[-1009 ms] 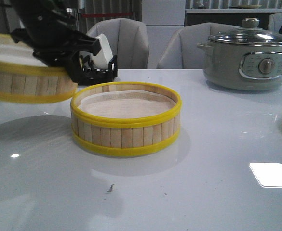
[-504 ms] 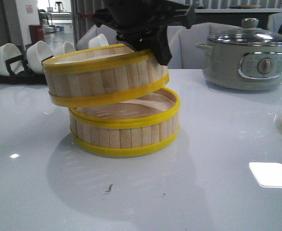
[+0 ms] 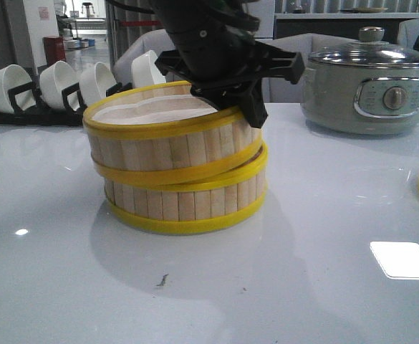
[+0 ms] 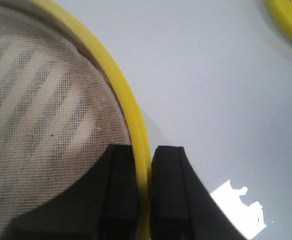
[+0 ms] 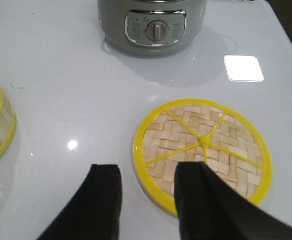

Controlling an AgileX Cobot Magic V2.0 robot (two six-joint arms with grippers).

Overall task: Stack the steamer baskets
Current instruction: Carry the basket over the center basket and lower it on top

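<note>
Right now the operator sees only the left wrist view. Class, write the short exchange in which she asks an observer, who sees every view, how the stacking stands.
Operator: The left gripper pinches a yellow rim. Is this basket on the other one?
Observer: In the front view the upper basket rests on the lower basket, but it is tilted and shifted left, not flush.
Operator: What is the other arm doing?
Observer: The right gripper is open and holds nothing. It hangs over the near edge of a woven lid.
</note>
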